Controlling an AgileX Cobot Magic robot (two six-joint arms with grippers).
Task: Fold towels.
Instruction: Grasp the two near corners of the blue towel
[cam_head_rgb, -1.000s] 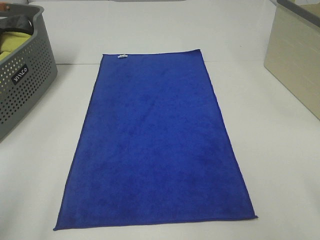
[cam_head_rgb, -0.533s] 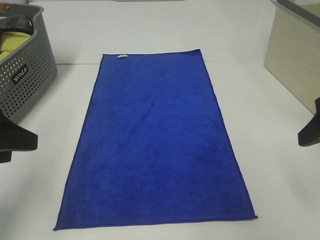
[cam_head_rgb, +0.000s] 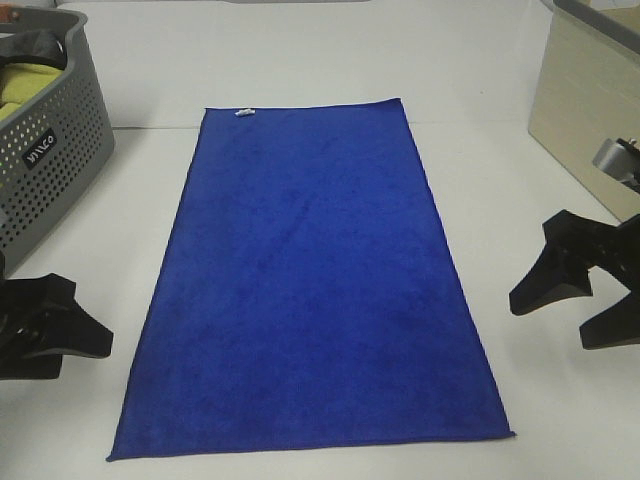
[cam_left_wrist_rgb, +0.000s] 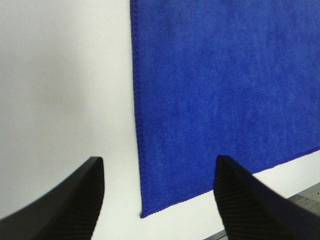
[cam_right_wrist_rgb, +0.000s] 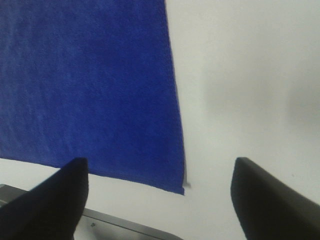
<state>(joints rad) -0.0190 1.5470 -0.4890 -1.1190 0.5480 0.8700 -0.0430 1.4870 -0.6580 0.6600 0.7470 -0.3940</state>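
Note:
The royal-blue towel (cam_head_rgb: 310, 280) lies flat and unfolded on the white table (cam_head_rgb: 520, 200), with its long side running away from me. A small white tag (cam_head_rgb: 243, 111) sits on its far short edge. My left gripper (cam_head_rgb: 88, 320) is open and empty, above the table just left of the towel's near left corner. In the left wrist view (cam_left_wrist_rgb: 159, 165) the towel's corner (cam_left_wrist_rgb: 141, 216) shows between the jaws. My right gripper (cam_head_rgb: 548, 322) is open and empty, right of the near right edge. In the right wrist view (cam_right_wrist_rgb: 160, 162) the towel's corner (cam_right_wrist_rgb: 181, 189) lies between the jaws.
A grey perforated basket (cam_head_rgb: 50, 170) stands at the far left with a yellow cloth (cam_head_rgb: 20, 90) inside. A beige bin (cam_head_rgb: 590, 110) stands at the far right. The table's front edge (cam_right_wrist_rgb: 125, 225) runs close behind the towel's near short edge.
Both grippers have come into the high view from the sides and moved inward toward the towel's near corners. The towel has not moved.

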